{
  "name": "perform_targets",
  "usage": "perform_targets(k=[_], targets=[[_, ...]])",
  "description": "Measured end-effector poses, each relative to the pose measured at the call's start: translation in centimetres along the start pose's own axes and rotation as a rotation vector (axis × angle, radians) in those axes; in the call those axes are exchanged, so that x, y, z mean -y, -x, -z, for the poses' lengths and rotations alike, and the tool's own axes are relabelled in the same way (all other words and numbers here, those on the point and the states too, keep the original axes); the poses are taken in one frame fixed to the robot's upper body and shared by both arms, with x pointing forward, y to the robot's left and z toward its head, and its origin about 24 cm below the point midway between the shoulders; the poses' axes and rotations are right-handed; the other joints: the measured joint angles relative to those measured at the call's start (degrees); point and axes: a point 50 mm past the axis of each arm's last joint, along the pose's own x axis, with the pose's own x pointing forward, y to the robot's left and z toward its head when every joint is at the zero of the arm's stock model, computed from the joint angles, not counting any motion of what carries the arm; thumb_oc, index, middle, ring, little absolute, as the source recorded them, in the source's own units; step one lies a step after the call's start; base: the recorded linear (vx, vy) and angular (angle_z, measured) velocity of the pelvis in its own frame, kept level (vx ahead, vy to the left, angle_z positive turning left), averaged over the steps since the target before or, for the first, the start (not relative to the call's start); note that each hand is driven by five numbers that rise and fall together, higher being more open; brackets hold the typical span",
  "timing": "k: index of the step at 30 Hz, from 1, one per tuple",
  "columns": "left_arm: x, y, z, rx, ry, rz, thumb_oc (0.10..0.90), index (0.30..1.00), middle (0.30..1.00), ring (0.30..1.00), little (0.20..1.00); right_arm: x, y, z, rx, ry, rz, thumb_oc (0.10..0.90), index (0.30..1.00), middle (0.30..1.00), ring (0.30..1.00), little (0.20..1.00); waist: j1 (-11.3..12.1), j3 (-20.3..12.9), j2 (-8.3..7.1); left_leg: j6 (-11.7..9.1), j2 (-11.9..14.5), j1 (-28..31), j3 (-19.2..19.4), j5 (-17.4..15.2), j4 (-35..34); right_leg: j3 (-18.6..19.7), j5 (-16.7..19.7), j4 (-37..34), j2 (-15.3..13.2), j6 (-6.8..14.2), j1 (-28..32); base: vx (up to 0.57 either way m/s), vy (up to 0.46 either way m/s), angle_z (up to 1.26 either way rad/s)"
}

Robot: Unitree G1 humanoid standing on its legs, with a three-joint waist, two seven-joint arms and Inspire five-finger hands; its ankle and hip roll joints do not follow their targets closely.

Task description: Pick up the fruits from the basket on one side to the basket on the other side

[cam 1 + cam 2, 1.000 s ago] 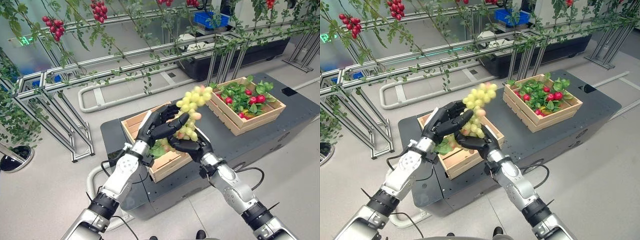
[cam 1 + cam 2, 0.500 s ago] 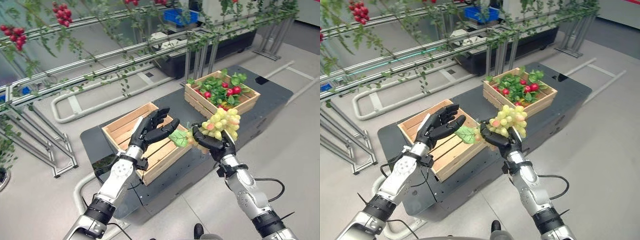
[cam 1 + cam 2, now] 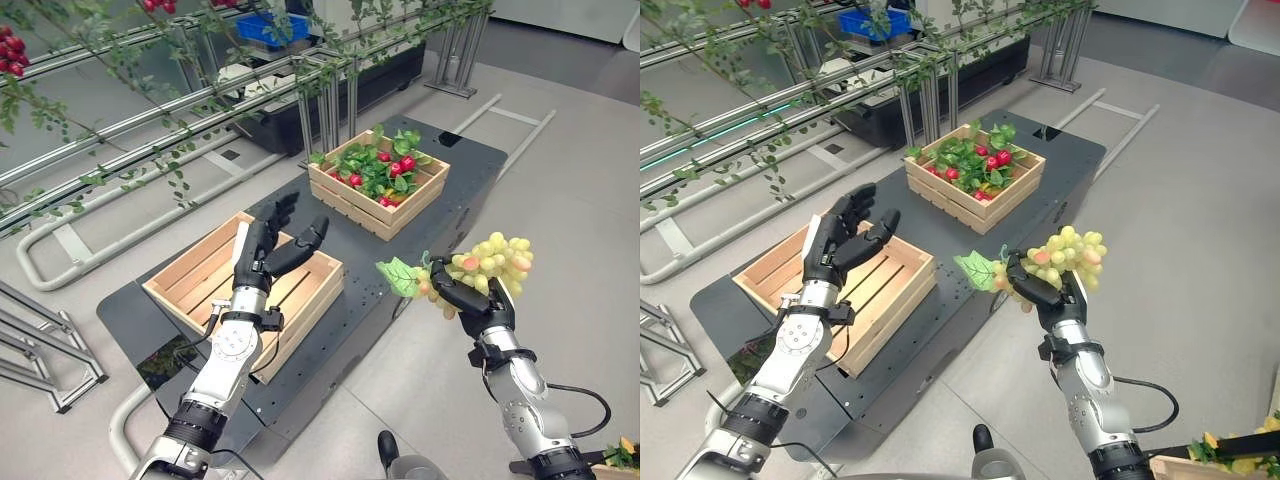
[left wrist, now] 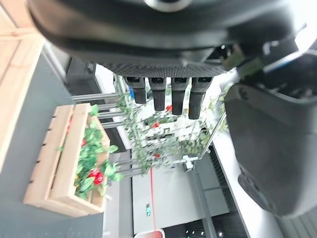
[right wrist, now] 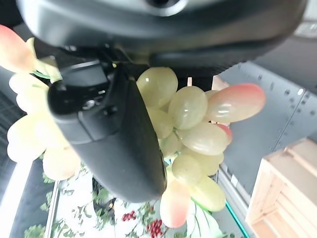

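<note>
A bunch of green grapes point(image 3: 492, 263) with a green leaf point(image 3: 398, 276) is held in my right hand point(image 3: 470, 297), which is shut on it off the table's right side, above the floor. Its wrist view shows the thumb point(image 5: 111, 134) across the grapes point(image 5: 190, 124). My left hand point(image 3: 270, 245) hovers open with straight fingers point(image 4: 171, 95) over the near wooden crate point(image 3: 198, 282), whose inside shows bare slats. The far wooden crate point(image 3: 352, 203) holds green leaves and red fruits point(image 3: 401, 165).
Both crates stand on a dark low table point(image 3: 470, 170). Metal rails with leafy vines and red berry clusters point(image 3: 10, 55) run behind it. A blue bin point(image 3: 265, 27) sits at the back. Another wooden box with leaves point(image 3: 1210, 462) is at the lower right.
The camera has swung right. My right hand has carried the grapes from beside the near crate out past the table's right edge. My left hand stays open over the near crate.
</note>
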Motion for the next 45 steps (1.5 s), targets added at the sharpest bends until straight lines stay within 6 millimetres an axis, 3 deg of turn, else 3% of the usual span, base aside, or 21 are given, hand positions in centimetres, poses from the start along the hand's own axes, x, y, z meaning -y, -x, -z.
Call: perform_targets(k=[10,16,19,21,22,23,24,25,26,27,28,30,35,39,40,41,43,44,45], targets=[[0.5,0.3,0.3,0.021,-0.249,0.136,0.8,0.9,0.9,0.9,0.9,1.3,0.9,0.9,-0.036,-0.001,0.057,0.4,0.3,0.3,0.3,0.3,-1.6,-0.01,-0.03,0.0,-0.07,-0.02,0.78,-0.04,-0.01,0.66,0.2,0.0,0.09,0.1,-0.41,0.0,-0.003,-0.03],[-0.3,0.5,1.5,-0.038,-0.286,0.037,0.8,0.9,0.9,0.9,0.9,2.5,1.3,1.6,-0.066,0.003,0.125,0.4,0.3,0.3,0.3,0.3,-2.03,-0.01,-0.03,-0.02,0.08,0.3,1.23,-0.04,-0.01,0.77,0.37,0.0,0.33,-0.1,-0.34,0.01,-0.058,-0.05],[-0.8,0.9,2.5,-0.08,-0.29,-0.03,0.8,0.9,0.9,0.9,0.9,3.0,1.8,1.7,-0.074,0.003,0.148,0.4,0.3,0.3,0.3,0.3,-1.68,-0.01,-0.05,-0.42,-0.1,0.8,1.58,-0.28,0.46,2.69,0.29,-0.16,0.87,-0.05,-0.36,-0.02,0.003,-0.17],[-1.2,1.3,2.8,-0.091,-0.291,-0.076,0.8,0.9,0.9,0.9,0.9,3.0,1.7,1.7,-0.076,0.001,0.148,0.4,0.3,0.3,0.3,0.3,-0.44,0.11,-0.65,0.42,-1.14,0.94,-3.88,-1.56,2.39,7.94,0.75,0.32,1.92,-0.25,-0.63,-0.08,0.085,-0.8],[-2.2,1.9,2.8,-0.095,-0.303,-0.122,0.8,0.9,0.9,0.9,0.9,2.3,1.1,2.0,-0.086,-0.01,0.125,0.4,0.3,0.3,0.3,0.3,1.77,0.89,-3.66,4.59,-5.55,-1.24,-15.98,-5.06,6.84,14.9,0.65,1.36,0.74,-0.48,-1.54,-0.16,0.103,-1.74],[-2.7,2.5,3.0,-0.11,-0.311,-0.143,0.8,0.9,0.9,0.9,0.9,2.1,0.7,1.8,-0.084,0.003,0.103,0.4,0.3,0.3,0.3,0.3,4.36,0.75,-4.97,6.56,-9.39,-2.94,-21.76,-6.37,6.63,17.74,1.27,1.45,0.33,0.63,-3.19,-0.16,0.102,-1.84],[-2.7,2.6,3.1,-0.113,-0.313,-0.141,0.8,0.9,0.9,0.9,0.9,2.0,0.3,1.5,-0.079,0.013,0.097,0.4,0.3,0.3,0.3,0.3,4.86,0.86,-4.99,6.93,-10.76,-4.18,-22.28,-6.5,6.87,18.71,1.2,1.69,0.27,0.69,-4.17,-0.15,0.062,-1.57],[-2.7,2.6,3.1,-0.116,-0.318,-0.121,0.8,0.9,0.9,0.9,0.9,2.1,-0.2,1.2,-0.07,0.015,0.105,0.4,0.3,0.3,0.3,0.3,4.83,1.09,-3.68,7.17,-9.87,-6.14,-20.85,-2.42,6.88,17.31,0.61,1.27,1.46,1.36,-4.86,-0.18,0.056,-1.27],[-2.8,2.7,3.2,-0.119,-0.333,-0.102,0.8,0.9,0.9,0.9,0.9,1.9,-0.1,1.7,-0.079,-0.007,0.118,0.4,0.3,0.3,0.3,0.3,5.97,1.33,-3.56,6.74,-8.71,-5.81,-18.31,-2.56,6.37,15.29,0.32,2.86,2.02,0.73,-5.86,-0.29,0.094,-1.07],[-2.7,2.6,3.0,-0.105,-0.354,-0.083,0.8,0.9,0.9,0.9,0.9,1.8,0.1,2.0,-0.085,-0.018,0.122,0.4,0.3,0.3,0.3,0.3,5.55,1.38,-3.48,6.75,-7.91,-6.21,-18.04,-2.2,5.9,13.33,0.24,5.71,2.24,0.71,-6.5,-0.28,0.097,-0.65],[-2.6,2.4,2.6,-0.081,-0.373,-0.059,0.8,0.9,0.9,0.9,0.9,1.8,0.3,2.1,-0.087,-0.018,0.122,0.4,0.3,0.3,0.3,0.3,4.46,1.24,-3.8,6.43,-7.36,-6.25,-17.89,-1.06,4.66,11.85,-0.89,7.34,2.4,0.22,-6.54,-0.2,0.082,-0.24],[-2.8,2.0,2.2,-0.057,-0.414,-0.025,0.8,0.9,0.9,0.9,0.9,1.5,0.0,1.9,-0.076,-0.023,0.123,0.4,0.3,0.3,0.3,0.3,4.48,1.32,-4.71,5.92,-7.73,-6.61,-16.2,0.51,2.65,11.44,-0.56,3.91,1.16,0.87,-5.97,-0.14,0.109,-0.38],[-2.3,1.7,2.2,-0.059,-0.356,-0.003,0.8,0.9,0.9,0.9,0.9,1.7,0.1,2.3,-0.092,-0.02,0.144,0.4,0.3,0.3,0.3,0.3,1.74,4.93,-2.24,6.24,-8.16,-4.64,-14.45,0.17,2.69,11.37,0.43,2.72,0.91,1.07,-3.92,-0.12,0.118,-0.17],[-2.3,1.9,2.5,-0.071,-0.343,0.0,0.8,0.9,0.9,0.9,0.9,2.0,0.6,2.6,-0.104,-0.021,0.154,0.4,0.3,0.3,0.3,0.3,1.72,5.97,-2.02,6.01,-8.38,-2.16,-12.0,-0.07,1.54,10.3,0.69,2.18,0.96,1.79,-3.26,-0.08,0.052,-0.4],[-2.8,2.4,2.5,-0.077,-0.349,-0.009,0.8,0.9,0.9,0.9,0.9,1.8,0.6,2.7,-0.104,-0.03,0.145,0.4,0.3,0.3,0.3,0.3,3.09,6.53,-2.22,6.22,-7.79,-0.44,-8.52,-0.03,0.89,4.94,0.1,2.57,-0.37,1.09,-4.12,-0.15,0.019,-1.29],[-3.3,2.9,2.6,-0.089,-0.357,-0.017,0.8,0.9,0.9,0.9,0.9,1.6,0.5,2.8,-0.101,-0.039,0.135,0.4,0.3,0.3,0.3,0.3,4.82,7.14,-1.67,6.06,-6.53,0.47,-4.28,-0.74,1.13,-3.06,-1.36,3.36,-1.67,1.17,-4.41,-0.17,0.016,-1.52],[-3.7,3.0,2.6,-0.09,-0.358,-0.022,0.8,0.9,0.9,0.9,0.9,1.6,0.4,2.6,-0.095,-0.034,0.122,0.4,0.3,0.3,0.3,0.3,5.81,7.97,-0.52,5.98,-4.7,0.58,-1.53,-0.8,1.26,-6.93,-1.76,12.03,-2.64,0.94,-6.69,-0.1,-0.012,-0.86],[-3.8,2.7,2.3,-0.086,-0.341,-0.028,0.8,0.9,0.9,0.9,0.9,1.8,0.4,2.4,-0.09,-0.021,0.121,0.4,0.3,0.3,0.3,0.3,5.69,8.72,0.78,5.72,-2.79,0.43,-1.15,-0.62,1.19,-7.33,-4.69,20.78,-3.33,2.03,-7.69,-0.05,-0.025,-0.3],[-3.9,2.6,2.2,-0.085,-0.331,-0.033,0.8,0.9,0.9,0.9,0.9,1.8,0.4,2.4,-0.09,-0.013,0.12,0.4,0.3,0.3,0.3,0.3,5.78,8.89,1.07,5.47,-2.1,0.41,-1.2,-0.46,1.16,-7.49,-6.64,24.87,-4.01,2.52,-8.0,-0.08,-0.114,-0.24]])
